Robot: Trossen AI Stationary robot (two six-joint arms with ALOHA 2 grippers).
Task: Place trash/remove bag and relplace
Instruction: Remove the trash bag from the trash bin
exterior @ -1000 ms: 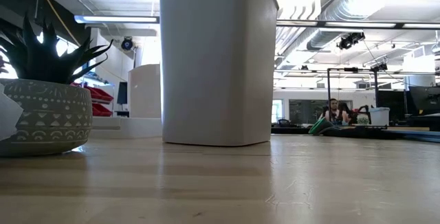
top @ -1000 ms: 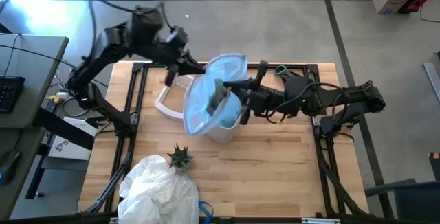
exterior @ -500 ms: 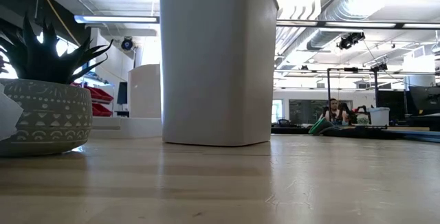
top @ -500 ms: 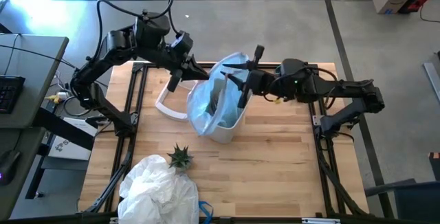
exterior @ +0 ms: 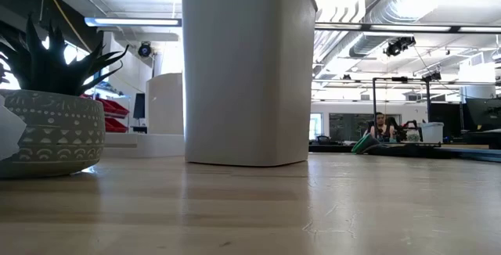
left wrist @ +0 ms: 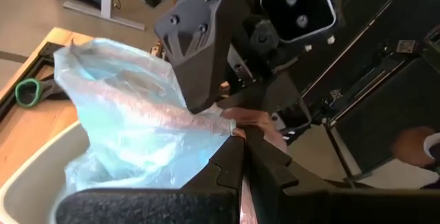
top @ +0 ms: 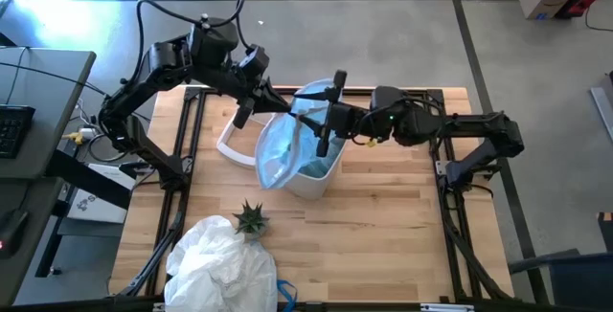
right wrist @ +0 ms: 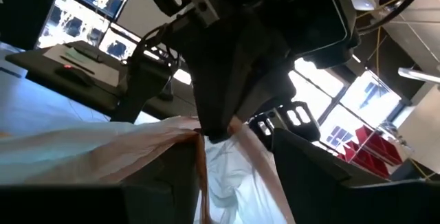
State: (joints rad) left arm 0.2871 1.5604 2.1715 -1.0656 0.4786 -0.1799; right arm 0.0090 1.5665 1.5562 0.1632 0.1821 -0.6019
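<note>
Relining underway: blue bag draped over the mouth of the white bin at table centre, its upper hem lifted toward 12 o'clock. Left gripper, at 11 o'clock of the bin, pressed together on the bag's hem; in the left wrist view the film bunches right at those fingertips. Right gripper, coming in from 3 o'clock, spread apart at the same bunched hem; in its wrist view the bag lies between its own dark fingers but not clearly pinched.

To do this well: keep the left pinch firm as an anchor, close the right on a single layer of hem beside it, then draw the two apart along the rim so the opening stretches over the far edge. Pull gently, since thin film will likely tear or slip. Watch that the bin does not tip toward 9 o'clock.

Against a second ago: right gripper gone from pressed together to part open, at about the same height, slightly toward 12 o'clock. Left arm barely moved. White bag heap and plant at 7 o'clock unchanged. Loose trash not visible.
</note>
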